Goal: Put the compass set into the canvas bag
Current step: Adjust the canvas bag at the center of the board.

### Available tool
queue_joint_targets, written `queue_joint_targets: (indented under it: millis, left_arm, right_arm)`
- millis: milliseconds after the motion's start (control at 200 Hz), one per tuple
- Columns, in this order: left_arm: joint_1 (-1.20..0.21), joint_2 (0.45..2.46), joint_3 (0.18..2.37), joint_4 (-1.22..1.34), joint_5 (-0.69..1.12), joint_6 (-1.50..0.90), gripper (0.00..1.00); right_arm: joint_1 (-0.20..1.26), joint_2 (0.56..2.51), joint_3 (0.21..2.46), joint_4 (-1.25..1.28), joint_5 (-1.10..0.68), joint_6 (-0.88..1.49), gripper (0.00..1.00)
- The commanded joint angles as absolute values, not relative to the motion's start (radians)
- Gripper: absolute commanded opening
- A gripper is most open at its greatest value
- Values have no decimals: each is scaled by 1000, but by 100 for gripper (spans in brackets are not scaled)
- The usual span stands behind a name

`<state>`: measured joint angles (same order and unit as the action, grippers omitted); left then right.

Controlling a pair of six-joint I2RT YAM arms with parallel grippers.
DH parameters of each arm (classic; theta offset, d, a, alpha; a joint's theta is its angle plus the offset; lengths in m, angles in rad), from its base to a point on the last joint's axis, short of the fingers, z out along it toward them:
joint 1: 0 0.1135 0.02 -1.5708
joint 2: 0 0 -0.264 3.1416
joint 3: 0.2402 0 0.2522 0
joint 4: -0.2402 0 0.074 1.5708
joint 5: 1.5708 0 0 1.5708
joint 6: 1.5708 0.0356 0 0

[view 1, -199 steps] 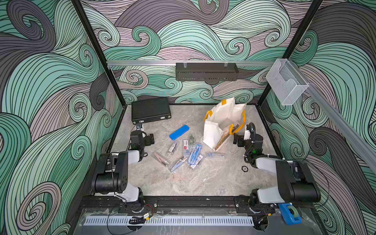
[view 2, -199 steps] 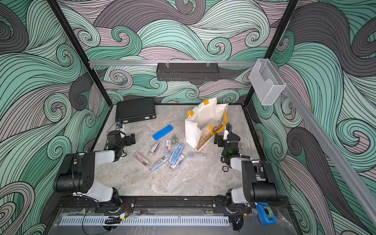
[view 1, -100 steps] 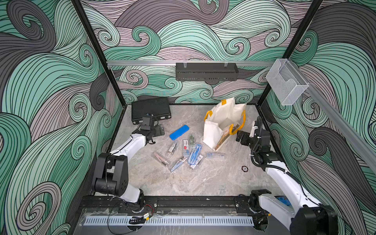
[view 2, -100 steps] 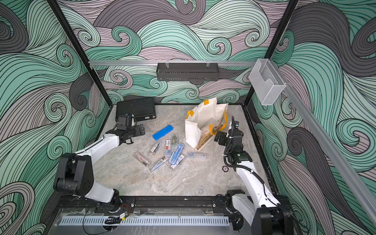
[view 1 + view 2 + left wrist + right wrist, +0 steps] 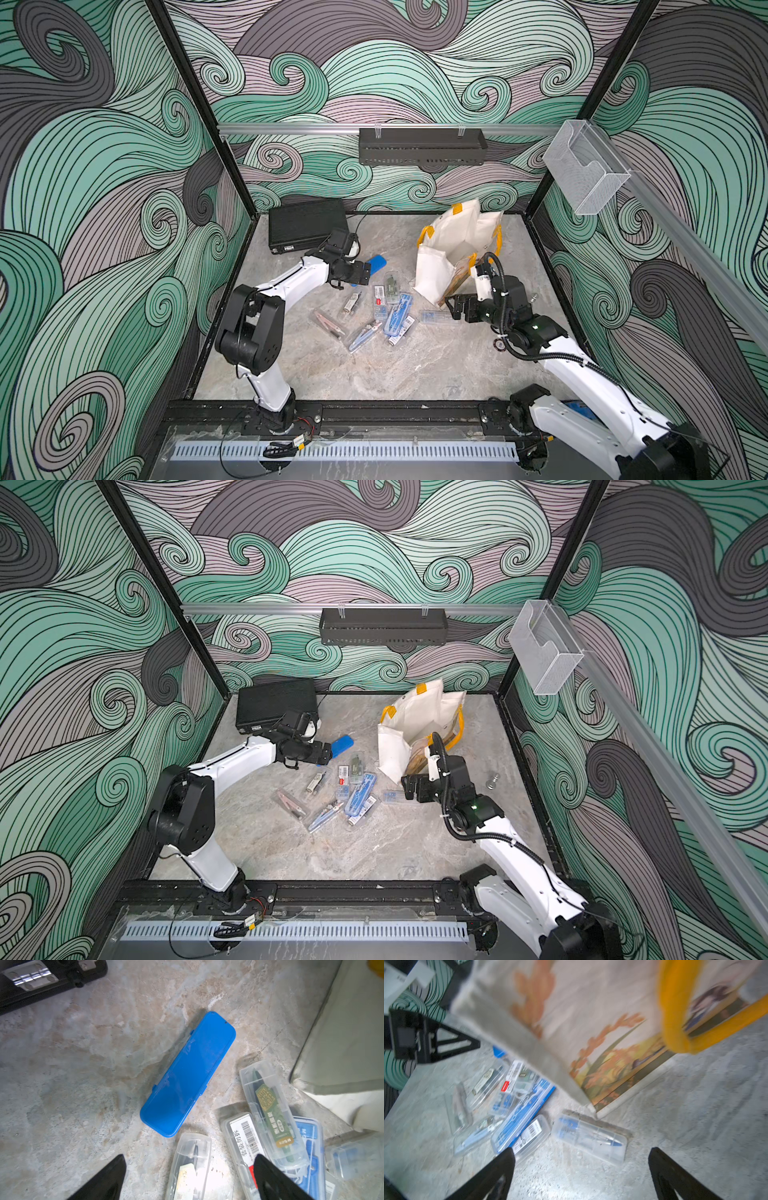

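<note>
The off-white canvas bag point(image 5: 451, 237) point(image 5: 415, 715) with yellow handles stands at the back right, its mouth gaping; its printed panel point(image 5: 602, 1057) faces my right gripper. Several compass sets in clear cases point(image 5: 392, 307) point(image 5: 353, 789) lie scattered mid-table. A blue case point(image 5: 187, 1074) point(image 5: 344, 744) lies just beyond my left gripper point(image 5: 189, 1157) point(image 5: 365, 272), which hovers open over a clear case point(image 5: 190, 1167). My right gripper point(image 5: 582, 1149) point(image 5: 454, 308) is open and empty, beside the bag, just short of a clear compass case point(image 5: 589, 1140) point(image 5: 392, 796).
A black hard briefcase point(image 5: 305, 224) point(image 5: 41, 978) lies shut at the back left. A small metal part point(image 5: 492, 781) and a small ring point(image 5: 498, 344) sit near the right arm. A black shelf point(image 5: 422, 145) and a clear holder point(image 5: 582, 166) hang on the walls.
Both arms have unfolded from near the front corners and reached in: the left toward the blue case, the right inward and up beside the bag. Nothing on the table has moved.
</note>
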<state>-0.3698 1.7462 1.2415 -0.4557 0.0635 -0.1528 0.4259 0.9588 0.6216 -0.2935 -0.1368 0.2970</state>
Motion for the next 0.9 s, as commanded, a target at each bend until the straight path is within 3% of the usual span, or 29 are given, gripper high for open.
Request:
queue_joint_targets:
  millis: [0, 260, 506, 761, 896]
  left_arm:
    - [-377, 1813, 1340, -547, 91, -91, 94]
    - [-379, 1962, 1516, -709, 62, -2, 92]
    - [-380, 1975, 1530, -702, 22, -4, 92]
    - [-380, 1972, 1518, -685, 21, -5, 93]
    - [-380, 1974, 1518, -689, 3, 6, 92]
  right_arm:
    - [471, 1022, 695, -297, -215, 272, 100]
    - [568, 1177, 821, -309, -253, 198, 99]
    - [626, 1348, 890, -280, -309, 226, 100]
    - [607, 1528, 986, -241, -100, 260, 100]
    - [568, 1638, 1097, -244, -82, 252, 100]
